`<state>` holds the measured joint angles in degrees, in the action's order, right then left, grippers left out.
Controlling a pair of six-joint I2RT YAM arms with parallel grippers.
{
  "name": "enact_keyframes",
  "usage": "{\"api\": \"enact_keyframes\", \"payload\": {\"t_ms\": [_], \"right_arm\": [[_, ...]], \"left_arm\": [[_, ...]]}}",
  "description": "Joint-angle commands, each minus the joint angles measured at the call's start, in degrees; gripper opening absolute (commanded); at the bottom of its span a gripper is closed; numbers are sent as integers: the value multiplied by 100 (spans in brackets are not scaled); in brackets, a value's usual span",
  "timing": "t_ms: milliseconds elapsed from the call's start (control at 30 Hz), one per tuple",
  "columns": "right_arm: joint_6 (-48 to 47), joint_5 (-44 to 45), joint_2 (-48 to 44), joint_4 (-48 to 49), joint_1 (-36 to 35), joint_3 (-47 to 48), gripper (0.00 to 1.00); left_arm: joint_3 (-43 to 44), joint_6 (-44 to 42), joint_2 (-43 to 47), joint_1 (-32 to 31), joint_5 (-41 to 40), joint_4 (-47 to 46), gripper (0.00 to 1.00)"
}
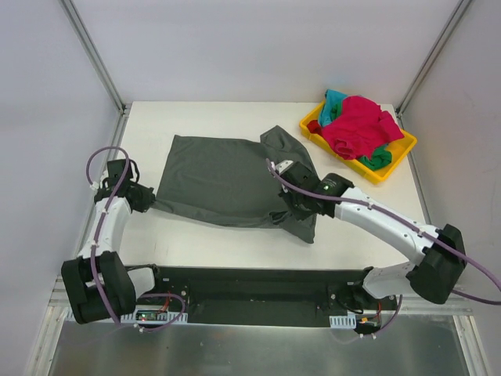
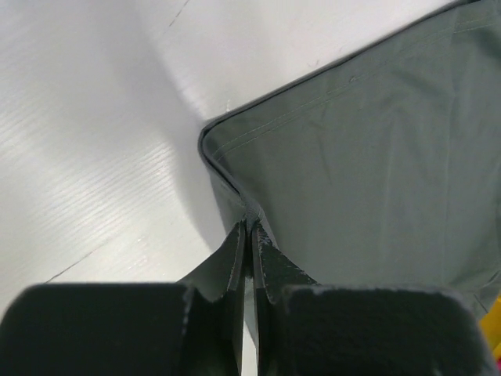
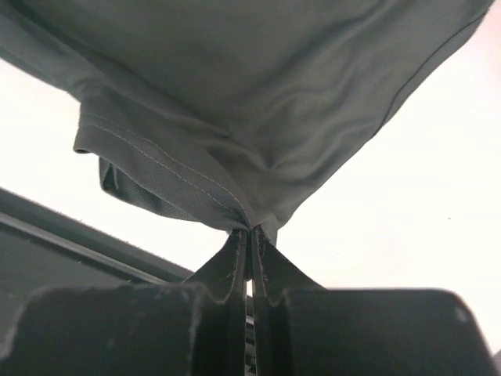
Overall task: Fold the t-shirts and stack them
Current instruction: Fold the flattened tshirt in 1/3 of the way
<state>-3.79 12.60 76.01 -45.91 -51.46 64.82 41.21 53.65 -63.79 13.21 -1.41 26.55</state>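
A dark grey t-shirt (image 1: 219, 176) lies spread on the white table (image 1: 352, 168), its right part bunched. My left gripper (image 1: 149, 201) is shut on the shirt's near left corner; in the left wrist view the gripper (image 2: 249, 227) pinches the hemmed corner of the shirt (image 2: 368, 157). My right gripper (image 1: 293, 205) is shut on the shirt's right near part and lifts it; in the right wrist view the gripper (image 3: 250, 233) holds a stitched fold of the shirt (image 3: 235, 86) that hangs above it.
A yellow tray (image 1: 399, 160) at the back right holds a heap of red, teal and green shirts (image 1: 358, 125). A black base strip (image 1: 250, 294) runs along the table's near edge. Frame posts stand at the back corners.
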Motion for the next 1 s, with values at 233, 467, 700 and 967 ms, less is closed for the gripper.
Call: {"api": "enact_keyframes", "payload": {"t_ms": [233,467,700,967], "right_arm": [[-1702,-451,1126,-103,1094,1155,1],[-3091,-566,2276,12,1560,1831,3],[-3234,592,3630,144,1833,3342,16],[-1892,770,2519,661,1640,2548,87]], "left_arm": [[1055,-82,-1205,-126,-9,-176,0],[1679,-162,-2242,-152,-166,-176,4],[2426,-513,-2937,-161,97,-150,72],[1909,-724,-1805,-310,280,-158,99]]}}
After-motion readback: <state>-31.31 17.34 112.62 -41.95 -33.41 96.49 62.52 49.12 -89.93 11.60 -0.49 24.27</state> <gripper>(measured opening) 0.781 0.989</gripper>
